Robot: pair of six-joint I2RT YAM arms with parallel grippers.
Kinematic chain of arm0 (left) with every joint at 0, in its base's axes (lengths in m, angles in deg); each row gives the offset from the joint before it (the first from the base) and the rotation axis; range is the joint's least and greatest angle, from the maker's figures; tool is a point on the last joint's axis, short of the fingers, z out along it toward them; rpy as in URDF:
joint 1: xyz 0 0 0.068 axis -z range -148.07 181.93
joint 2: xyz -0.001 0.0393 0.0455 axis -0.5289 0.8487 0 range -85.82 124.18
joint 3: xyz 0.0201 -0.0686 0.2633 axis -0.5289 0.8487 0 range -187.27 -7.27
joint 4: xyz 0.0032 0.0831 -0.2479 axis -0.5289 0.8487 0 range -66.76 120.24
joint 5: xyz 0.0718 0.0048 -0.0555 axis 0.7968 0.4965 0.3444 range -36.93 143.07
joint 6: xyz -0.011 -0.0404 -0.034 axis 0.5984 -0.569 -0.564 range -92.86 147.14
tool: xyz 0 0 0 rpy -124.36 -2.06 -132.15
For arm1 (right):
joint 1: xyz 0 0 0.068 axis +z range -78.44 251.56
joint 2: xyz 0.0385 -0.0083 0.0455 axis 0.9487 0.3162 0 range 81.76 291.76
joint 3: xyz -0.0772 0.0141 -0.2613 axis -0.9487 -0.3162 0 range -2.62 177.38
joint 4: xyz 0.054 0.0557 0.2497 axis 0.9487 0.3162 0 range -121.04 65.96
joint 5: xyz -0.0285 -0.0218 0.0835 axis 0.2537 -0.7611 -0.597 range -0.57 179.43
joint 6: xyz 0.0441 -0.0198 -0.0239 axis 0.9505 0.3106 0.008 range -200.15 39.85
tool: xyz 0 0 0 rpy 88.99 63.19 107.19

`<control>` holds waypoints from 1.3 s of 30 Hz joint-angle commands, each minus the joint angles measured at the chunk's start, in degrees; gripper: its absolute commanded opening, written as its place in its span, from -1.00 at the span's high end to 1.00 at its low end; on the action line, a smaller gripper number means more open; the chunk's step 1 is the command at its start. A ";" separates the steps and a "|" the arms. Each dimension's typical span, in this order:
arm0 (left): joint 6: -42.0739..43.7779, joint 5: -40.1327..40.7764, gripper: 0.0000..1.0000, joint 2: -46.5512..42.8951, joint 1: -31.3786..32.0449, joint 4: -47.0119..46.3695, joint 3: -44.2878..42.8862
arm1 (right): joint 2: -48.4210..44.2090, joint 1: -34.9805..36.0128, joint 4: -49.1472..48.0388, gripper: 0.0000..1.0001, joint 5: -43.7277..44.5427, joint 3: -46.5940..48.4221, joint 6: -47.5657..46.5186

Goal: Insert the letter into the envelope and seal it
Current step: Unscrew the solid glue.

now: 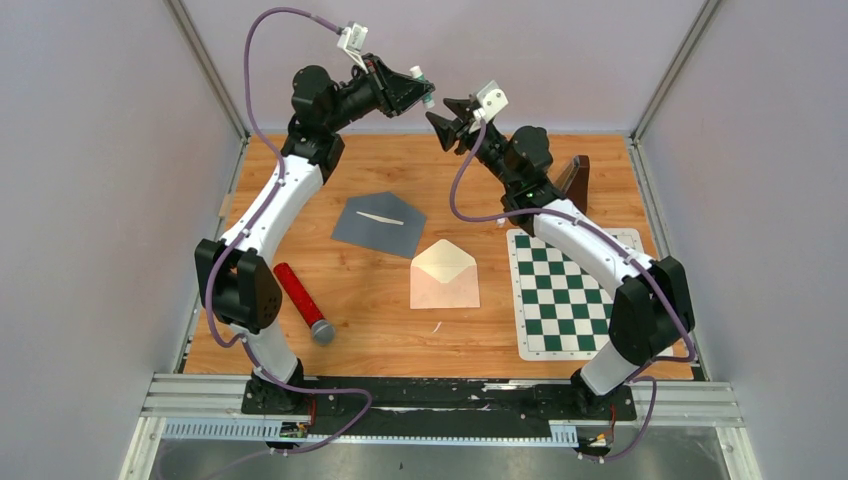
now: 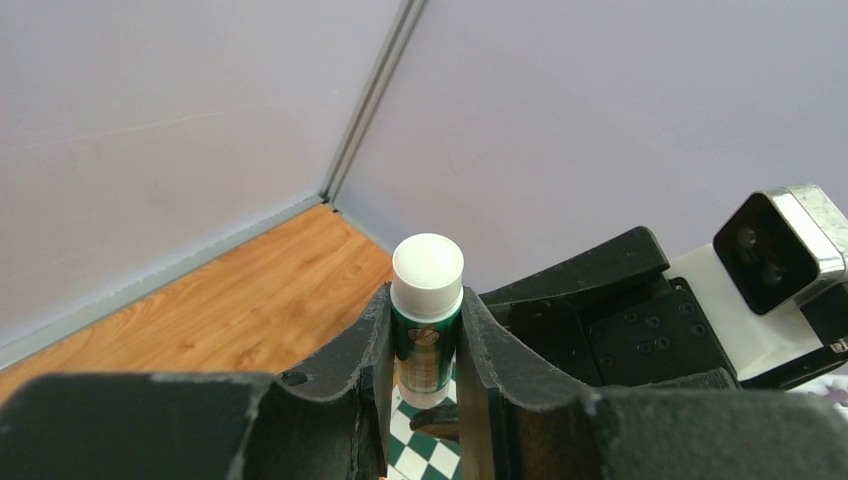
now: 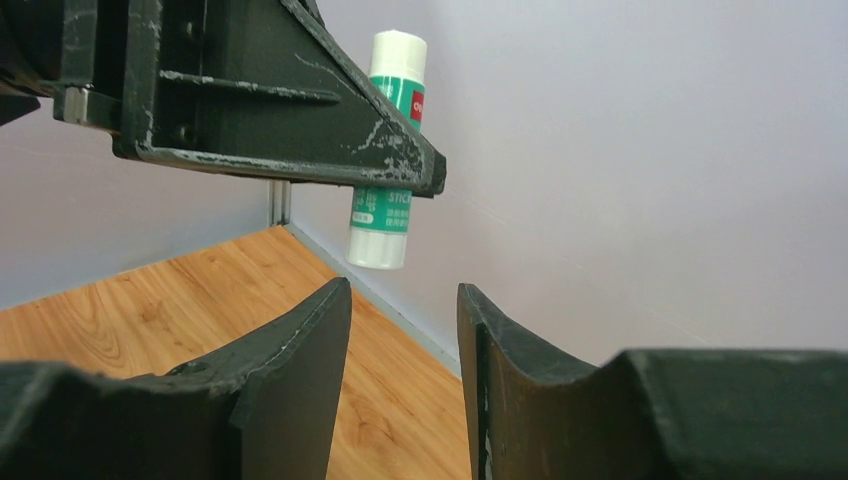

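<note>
Left gripper point(image 1: 424, 96) is grasping glue stick point(image 2: 427, 296) high at far side; right gripper point(image 3: 402, 290) is facing it, jaws released.

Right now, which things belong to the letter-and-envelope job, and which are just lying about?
Job: cream envelope, flap open; glue stick, clamped in the left gripper.
Lying about: red cylinder; chessboard mat; dark brown block at the back; grey envelope, role unclear.
</note>
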 commanded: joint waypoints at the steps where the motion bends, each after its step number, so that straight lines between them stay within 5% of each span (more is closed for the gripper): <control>1: -0.78 -0.21 1.00 -2.13 -0.06 -1.91 -0.29 | 1.29 0.44 -0.67 0.13 -1.20 4.33 0.98; 17: -0.91 -1.15 1.00 -2.05 0.17 -2.16 0.38 | 2.84 0.44 -0.44 0.27 -2.20 6.12 2.33; 27: -0.87 -0.85 1.00 -1.64 0.29 -2.26 0.04 | 2.68 0.44 -0.28 0.18 -5.19 6.21 3.67; 32: -0.82 -0.94 1.00 -1.59 0.29 -2.36 -0.11 | 2.91 0.44 0.04 0.30 -3.84 6.62 4.18; 35: -0.93 -0.96 1.00 -1.61 0.27 -2.35 0.01 | 3.32 0.44 0.81 0.54 -3.02 7.29 4.37; 39: -0.82 -0.98 1.00 -1.66 0.26 -2.35 0.11 | 3.41 0.44 0.96 0.53 -2.43 7.85 5.11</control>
